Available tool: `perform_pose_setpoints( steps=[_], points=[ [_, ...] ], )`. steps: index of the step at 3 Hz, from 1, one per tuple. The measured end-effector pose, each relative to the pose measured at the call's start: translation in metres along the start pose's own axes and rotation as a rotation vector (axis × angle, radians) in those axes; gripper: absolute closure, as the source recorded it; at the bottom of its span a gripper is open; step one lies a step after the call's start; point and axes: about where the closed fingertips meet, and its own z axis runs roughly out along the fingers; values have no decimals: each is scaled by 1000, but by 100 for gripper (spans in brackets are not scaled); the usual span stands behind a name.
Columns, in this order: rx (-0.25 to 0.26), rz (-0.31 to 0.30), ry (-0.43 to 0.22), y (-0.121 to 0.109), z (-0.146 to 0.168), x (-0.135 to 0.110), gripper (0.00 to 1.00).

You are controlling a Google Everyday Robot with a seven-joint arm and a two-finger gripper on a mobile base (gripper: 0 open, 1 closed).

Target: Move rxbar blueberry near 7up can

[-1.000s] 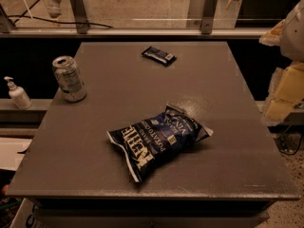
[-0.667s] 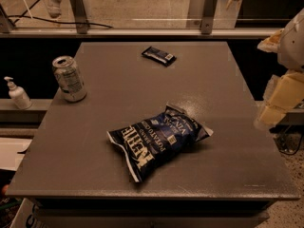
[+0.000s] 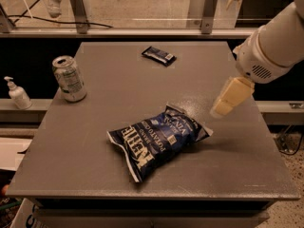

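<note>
Rxbar blueberry (image 3: 159, 56) lies flat near the far edge of the counter (image 3: 118, 99), a little right of its middle, turned at a slant so that one long side faces the near left. It is a small, thin rectangle in a dark blue wrapper with pale label patches, and nothing touches it. Being so flat, it will probably call for a low, careful pinch across its narrow width.

The 7up can (image 3: 69, 78) stands upright close to the left edge, well apart from the bar. Its silvery-grey aluminium wall carries fine print and looks slightly dented near the top, where the pull-tab shows. Bare counter lies to its right, which seems the natural place for the bar to end up.

A large crinkled blue chip bag (image 3: 159, 139) sprawls in the middle towards the near side, puffed and glossy. It does not lie on the straight line between bar and can, so it should not hinder the move. A small white pump bottle (image 3: 18, 93) stands on a ledge off the left side of the counter.

The gripper (image 3: 229, 97), a pale cream block at the end of the white arm (image 3: 273, 46), hangs above the right part of the counter, just beside the bag's right tip and well apart from the bar. It carries nothing; its jaws are parted wide. The reach for the bar looks already under way.
</note>
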Motion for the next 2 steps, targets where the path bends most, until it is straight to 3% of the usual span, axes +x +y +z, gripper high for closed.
perform_pose_setpoints(
  steps=[1, 2],
  points=[
    [17, 92, -19, -27, 44, -23, 0],
    [-20, 225, -70, -50, 79, -51, 0]
  ],
)
